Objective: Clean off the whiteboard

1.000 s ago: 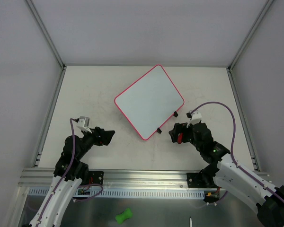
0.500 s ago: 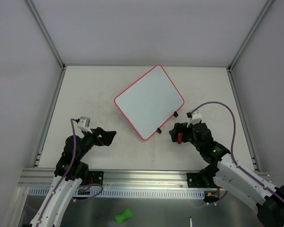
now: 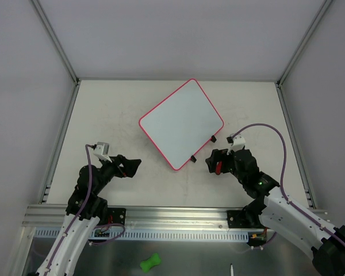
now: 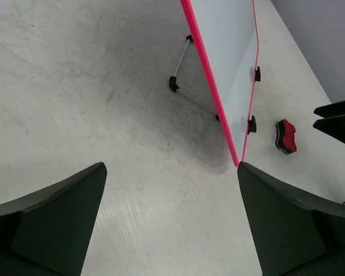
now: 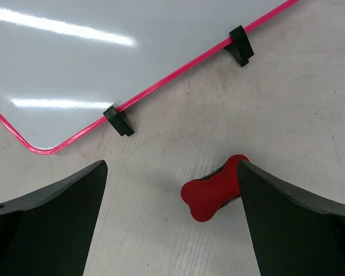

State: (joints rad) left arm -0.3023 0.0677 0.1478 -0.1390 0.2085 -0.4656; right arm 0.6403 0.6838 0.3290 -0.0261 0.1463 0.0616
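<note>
Whiteboard sits on the table ahead of both grippers. It is forward and to the right of the left gripper, whose fingers stand wide apart with nothing between them. The board's near edge, bearing two black clips, faces the right gripper. That gripper's fingers are likewise spread; between them, close to the right-hand finger, a red bone-shaped eraser lies on the table, just short of the board.

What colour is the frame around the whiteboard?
Red-pink. The whiteboard frame shows best in the right wrist view.
</note>
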